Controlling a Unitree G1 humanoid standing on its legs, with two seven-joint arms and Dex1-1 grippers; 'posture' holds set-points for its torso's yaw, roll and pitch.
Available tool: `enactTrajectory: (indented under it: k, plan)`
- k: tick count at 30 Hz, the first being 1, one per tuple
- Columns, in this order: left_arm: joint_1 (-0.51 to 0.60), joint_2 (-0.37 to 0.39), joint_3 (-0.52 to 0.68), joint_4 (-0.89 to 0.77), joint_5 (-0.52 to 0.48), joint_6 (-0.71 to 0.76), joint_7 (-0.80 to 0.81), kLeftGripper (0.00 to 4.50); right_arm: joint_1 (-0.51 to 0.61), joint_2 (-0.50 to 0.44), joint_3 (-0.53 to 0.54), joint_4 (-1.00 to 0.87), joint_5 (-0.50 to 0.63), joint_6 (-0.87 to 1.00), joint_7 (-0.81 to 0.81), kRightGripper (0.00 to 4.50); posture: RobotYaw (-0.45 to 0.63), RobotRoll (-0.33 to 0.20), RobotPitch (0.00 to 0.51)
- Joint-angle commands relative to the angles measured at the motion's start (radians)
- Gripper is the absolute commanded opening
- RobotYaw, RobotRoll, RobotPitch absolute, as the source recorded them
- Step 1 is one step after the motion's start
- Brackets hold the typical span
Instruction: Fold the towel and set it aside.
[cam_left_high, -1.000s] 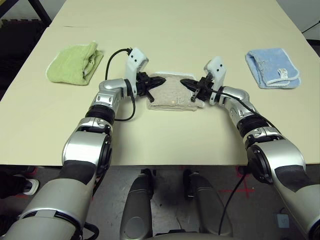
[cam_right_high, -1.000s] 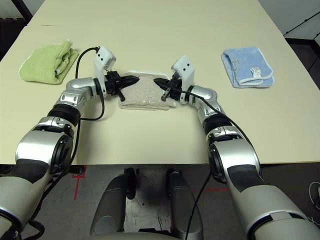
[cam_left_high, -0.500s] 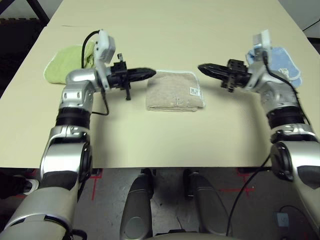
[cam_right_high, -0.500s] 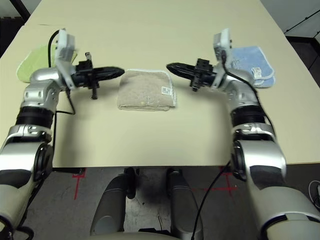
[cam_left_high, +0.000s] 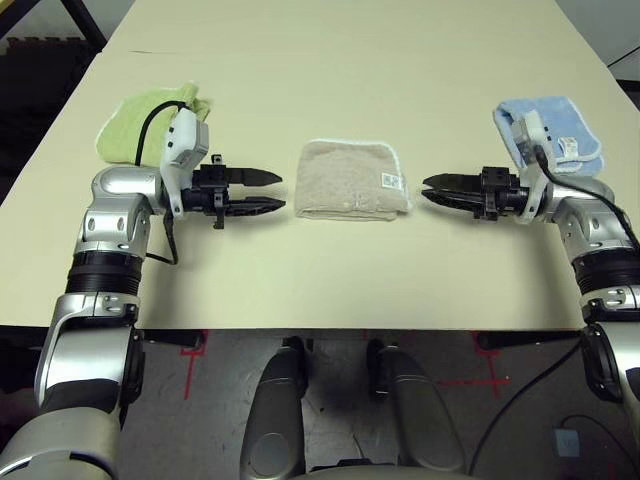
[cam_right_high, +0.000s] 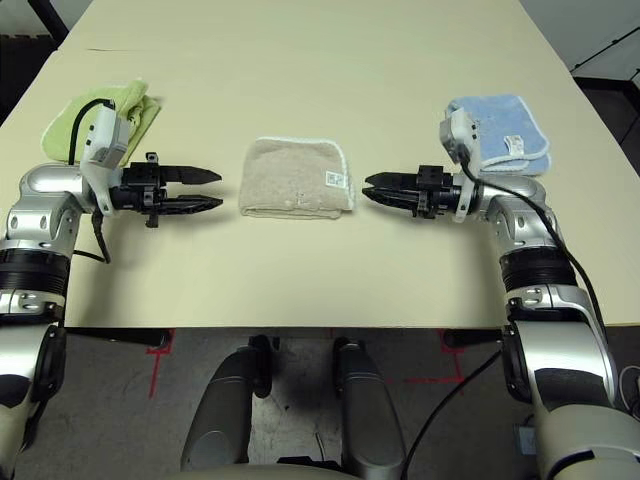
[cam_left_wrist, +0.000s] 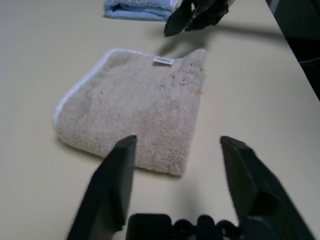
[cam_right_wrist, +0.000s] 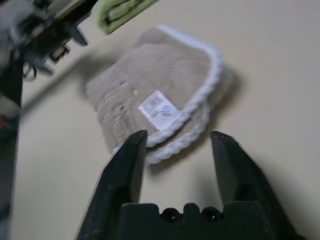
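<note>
The folded beige towel lies on the counter. The left gripper and right gripper sit on either side of it. Both are spread apart and hold nothing.

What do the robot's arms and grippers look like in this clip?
Silver, segmented forearms with black joint bands. Each gripper, left and right, has two black tapered fingers. A white camera housing sits on each wrist, with a black cable looping back along the arm.
</note>
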Motion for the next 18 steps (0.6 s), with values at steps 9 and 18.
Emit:
enactTrajectory:
  k: [9,18]
  plan:
    - [0.061,0.049,0.018,-0.087,-0.035,0.036,-0.003,4.5,-0.087,-0.026,-0.064,0.072,0.118,0.588,-0.163,4.49,0.0,0.0,0.259]
    - [0.095,0.058,0.03,-0.146,-0.075,0.046,0.006,4.5,-0.089,-0.002,-0.019,0.072,0.128,0.648,-0.174,4.49,0.02,0.0,0.267]
